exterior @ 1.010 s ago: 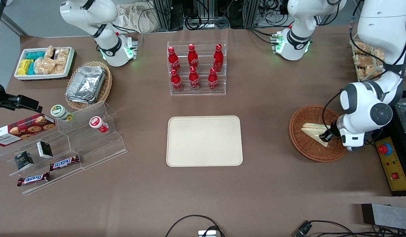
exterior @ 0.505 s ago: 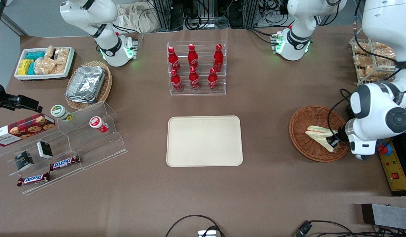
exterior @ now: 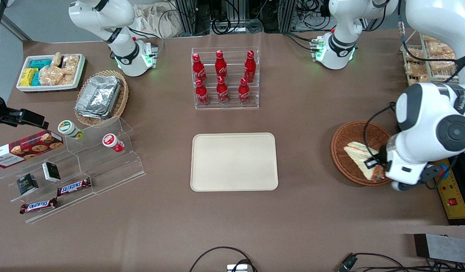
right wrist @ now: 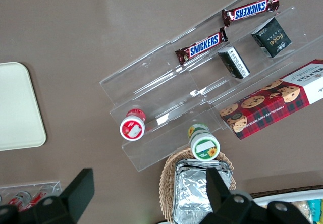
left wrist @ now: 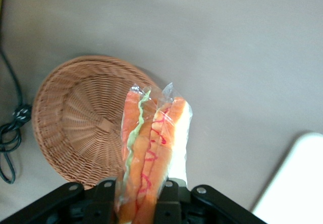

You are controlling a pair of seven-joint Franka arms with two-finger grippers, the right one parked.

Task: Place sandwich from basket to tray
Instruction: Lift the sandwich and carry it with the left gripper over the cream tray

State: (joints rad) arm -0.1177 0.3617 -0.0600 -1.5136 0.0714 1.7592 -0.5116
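Note:
The left arm's gripper (exterior: 373, 163) is shut on the sandwich (exterior: 362, 158), a wrapped white-bread wedge with orange filling, and holds it lifted above the round reddish-brown basket (exterior: 349, 141). In the left wrist view the sandwich (left wrist: 151, 148) hangs between the black fingers (left wrist: 174, 204) of the gripper (left wrist: 139, 204), with the basket (left wrist: 75, 123) below it, nothing else in it. The beige tray (exterior: 234, 161) lies flat at the table's middle, toward the parked arm's end from the basket; its corner shows in the left wrist view (left wrist: 298, 183).
A clear rack of red cola bottles (exterior: 223, 79) stands farther from the camera than the tray. A yellow control box (exterior: 449, 189) sits beside the basket at the table's edge. A rack of packaged snacks (exterior: 425, 64) stands farther back. Snack shelves (exterior: 66, 166) lie toward the parked arm's end.
The gripper has risen out of the basket with the sandwich in it; the sandwich has lifted off the wicker and tilted. The arm's wrist has swung upward and nearer the camera.

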